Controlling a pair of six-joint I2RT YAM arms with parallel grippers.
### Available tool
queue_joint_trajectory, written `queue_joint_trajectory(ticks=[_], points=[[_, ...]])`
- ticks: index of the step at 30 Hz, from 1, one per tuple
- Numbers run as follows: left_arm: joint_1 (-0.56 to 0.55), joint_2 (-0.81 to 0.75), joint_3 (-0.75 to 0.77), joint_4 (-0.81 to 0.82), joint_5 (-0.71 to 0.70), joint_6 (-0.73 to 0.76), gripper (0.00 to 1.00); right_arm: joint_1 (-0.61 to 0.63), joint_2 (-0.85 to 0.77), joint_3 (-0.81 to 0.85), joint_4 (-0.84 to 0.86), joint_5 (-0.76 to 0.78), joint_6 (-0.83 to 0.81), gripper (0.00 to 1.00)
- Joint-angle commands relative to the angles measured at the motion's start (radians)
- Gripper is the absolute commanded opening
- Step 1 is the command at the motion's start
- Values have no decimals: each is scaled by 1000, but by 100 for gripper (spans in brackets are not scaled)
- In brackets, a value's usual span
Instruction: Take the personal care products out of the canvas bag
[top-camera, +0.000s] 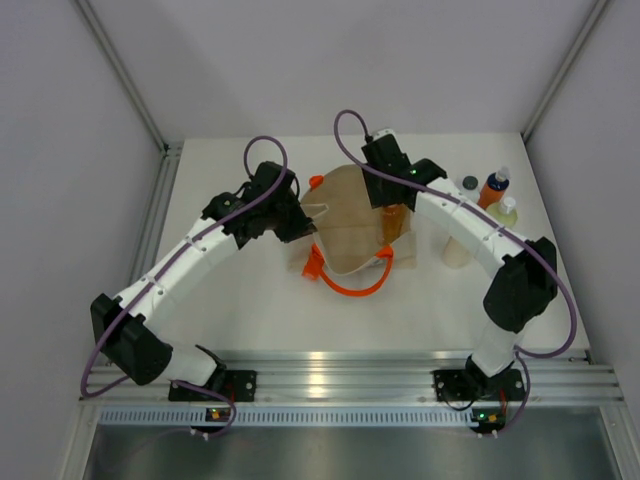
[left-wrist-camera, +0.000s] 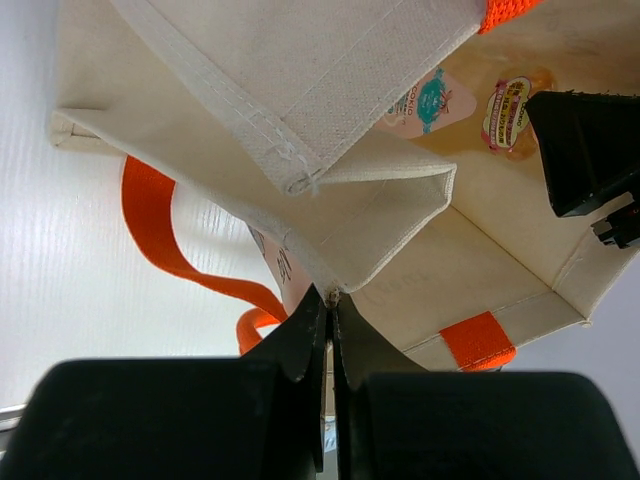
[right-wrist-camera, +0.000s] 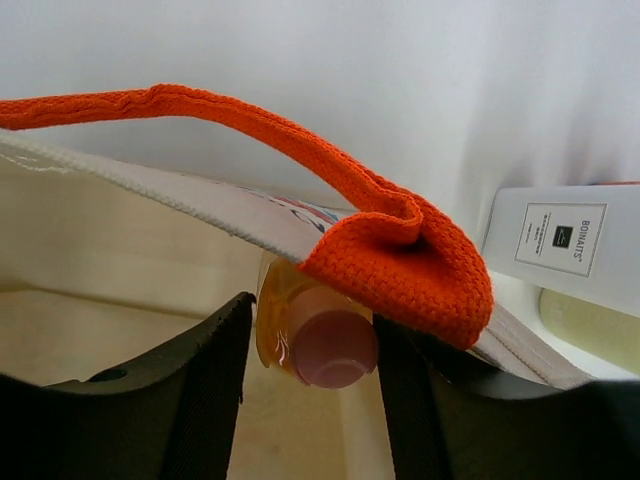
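Note:
The canvas bag (top-camera: 350, 225) lies mid-table, beige with orange handles (top-camera: 350, 287). My left gripper (top-camera: 297, 222) is shut on the bag's canvas rim, which the left wrist view shows pinched between the closed tips (left-wrist-camera: 331, 298). My right gripper (top-camera: 393, 205) is at the bag's right side and is closing on the slim amber bottle with pink cap (right-wrist-camera: 325, 345), under an orange handle (right-wrist-camera: 400, 255). The amber bottle (top-camera: 393, 223) also shows from above. Four bottles stand to the right: white with dark cap (top-camera: 468, 188), orange (top-camera: 493, 187), pale yellow-green (top-camera: 505, 212) and a cream cylinder (top-camera: 457, 250).
Grey walls close the table at the back and sides. An aluminium rail (top-camera: 350, 380) with both arm bases runs along the near edge. The four bottles stand close to my right arm. A white labelled bottle (right-wrist-camera: 555, 240) is close to my right gripper.

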Motion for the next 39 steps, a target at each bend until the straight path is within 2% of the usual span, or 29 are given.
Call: queue_joint_trajectory(ticks=[1,9,14,22,26,33,36,39], points=[[9,-7,-14,-10,7,-1,0,-14,-4,45,-42,27,69,50],[15,-10,-15,-9,7,2,0,-36,-2,20,-42,36,97,47],[20,-8,-17,-9,7,2,0,-39,-10,4,-45,44,110,40],[23,-10,-17,-9,38,8,0,-40,-19,-24,-44,41,124,40],[24,-8,-17,-9,43,8,0,-43,-22,-27,-44,33,130,36],[26,-12,-15,-9,44,11,0,-43,-27,-30,-44,26,140,17],[27,-12,-15,-9,46,11,0,-46,-33,-30,-42,26,144,1],[26,-12,-17,-9,44,11,0,-48,-40,-15,-44,20,129,0]])
